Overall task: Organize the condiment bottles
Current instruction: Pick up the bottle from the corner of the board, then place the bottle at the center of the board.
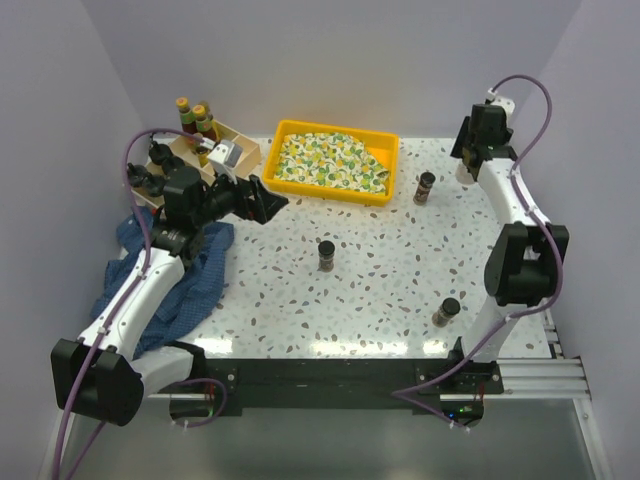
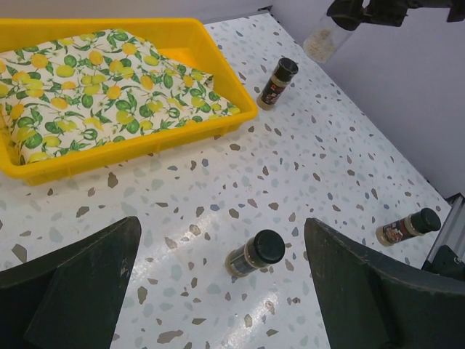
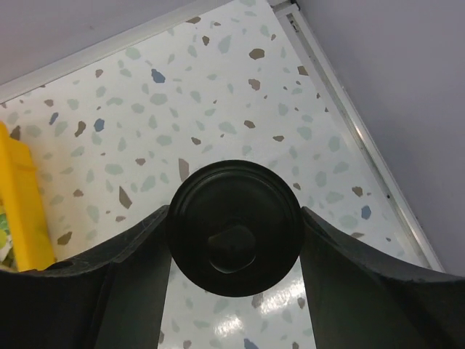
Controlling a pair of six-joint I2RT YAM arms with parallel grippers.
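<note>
A clear bottle is held by the right gripper, far right. The left gripper, spread wide, is high up and to the left of the middle jar.

From the right wrist, the black cap hides its bottle below.

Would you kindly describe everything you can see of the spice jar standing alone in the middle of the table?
The spice jar is small and cylindrical, apparently clear with brownish contents, a dark label and a round black cap. It stands upright on the speckled table, nearer the arms than the yellow tray, apart from everything else. Only the table touches it; the open left gripper is clear of it.
</note>
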